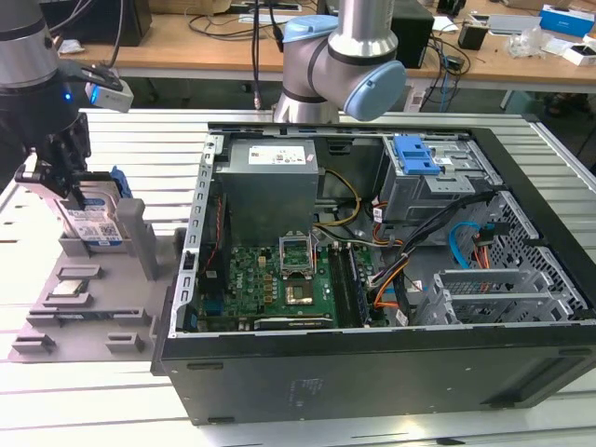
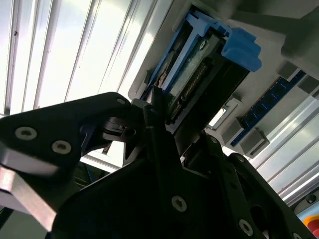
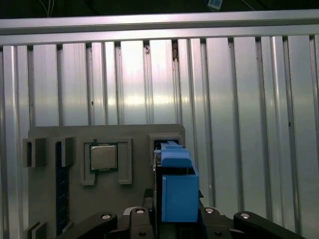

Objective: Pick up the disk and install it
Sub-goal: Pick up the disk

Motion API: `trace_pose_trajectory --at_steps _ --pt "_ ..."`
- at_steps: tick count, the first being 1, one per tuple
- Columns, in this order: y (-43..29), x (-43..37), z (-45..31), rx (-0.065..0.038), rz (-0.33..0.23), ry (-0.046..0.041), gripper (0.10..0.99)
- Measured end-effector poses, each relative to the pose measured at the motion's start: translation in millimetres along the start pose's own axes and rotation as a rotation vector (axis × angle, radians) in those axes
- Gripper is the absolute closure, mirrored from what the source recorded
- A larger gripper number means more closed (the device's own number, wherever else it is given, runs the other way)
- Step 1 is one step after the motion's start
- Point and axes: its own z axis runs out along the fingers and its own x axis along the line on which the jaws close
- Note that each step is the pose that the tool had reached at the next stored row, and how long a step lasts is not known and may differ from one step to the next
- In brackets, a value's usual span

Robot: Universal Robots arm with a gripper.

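So the arm's gripper point(image 1: 60, 182) is way over on the exterior view's left, well apart from the open PC case point(image 1: 372, 372), parked right on top of the grey parts tray point(image 1: 93, 312) that sits on the slatted aluminium table point(image 3: 249, 124). The disk point(image 1: 96, 222) is standing on edge in that tray, label side facing the camera, blue rails running up its sides. In the first wrist view the black fingers point(image 3: 215, 219) sit on either side of the disk's blue end piece, and in the second wrist view they're pressed right up against its edge, so the jaws look closed in tight on the disk with it pinched between them. Can't honestly tell from these angles whether the bottom of the disk has come out of its slot or is seated in it; the tray's upright post hides that bit. Just beside the disk, in its own square pocket of the tray, lies the small processor chip point(image 3: 103, 157), flat and untouched. Over in the case, the grey drive cage point(image 1: 438, 191) with its blue latch point(image 1: 416, 155) sits at the far corner, next to the power supply point(image 1: 270, 186), with the green motherboard point(image 1: 275, 275) below it
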Motion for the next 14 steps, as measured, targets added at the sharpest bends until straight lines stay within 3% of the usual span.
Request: trace_pose_trajectory --at_steps 14 --pt "0.0 0.0 -1.4 0.000 0.000 -0.0002 0.722"
